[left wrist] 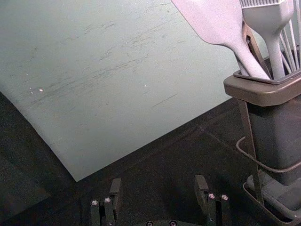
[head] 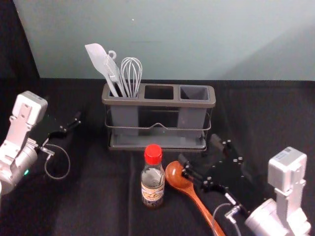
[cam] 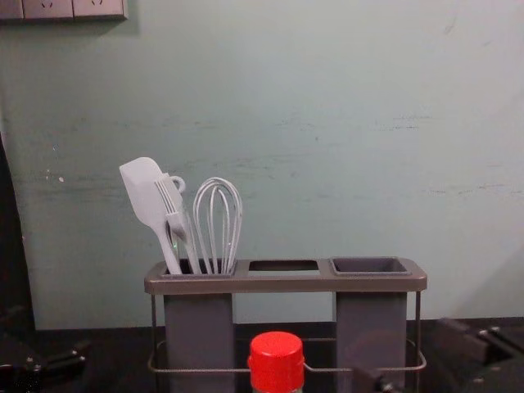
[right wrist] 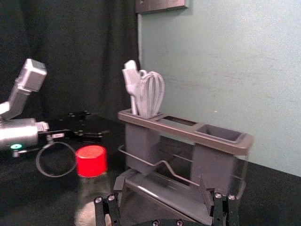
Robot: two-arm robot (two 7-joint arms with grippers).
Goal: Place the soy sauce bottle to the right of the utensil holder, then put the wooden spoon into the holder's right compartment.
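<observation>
Utensil holder, left compartment: spatula, brush, whisk. Bottle: upright before holder; wooden spoon just beside. Right gripper: fingers parted, near spoon. Left gripper: parted, left of holder.

Whisk. Basting brush just left of whisk; spatula farther left, tilted. Pale green wall behind whisk. Wall sockets above, left of whisk. Black curtain well left. Black cloth below whisk.

Upright bottle beside wooden spoon.
</observation>
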